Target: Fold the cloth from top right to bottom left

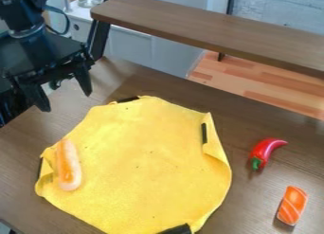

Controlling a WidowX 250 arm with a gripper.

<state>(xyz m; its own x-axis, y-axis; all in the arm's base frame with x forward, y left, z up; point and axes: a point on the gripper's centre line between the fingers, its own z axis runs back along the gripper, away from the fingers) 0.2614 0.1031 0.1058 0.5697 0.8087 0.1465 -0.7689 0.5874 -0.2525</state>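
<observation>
The black gripper [66, 96] hangs at the upper left, above the table and off the cloth's upper left side. Its two fingers stand wide apart with nothing between them. A yellow cloth [145, 157] lies spread over the middle of the table, mostly flat. Its right edge is turned over in a narrow flap, and small folds show at its lower left and bottom right. Black patches show along its edge at the top, right, left and bottom. An orange and pale sausage-like toy [68, 165] rests on the cloth's left part.
A red toy pepper [265, 151] with a green stem and an orange-and-white sushi toy [292, 205] lie on the table [247, 119] right of the cloth. A raised brown shelf [209, 30] crosses behind the table's far edge.
</observation>
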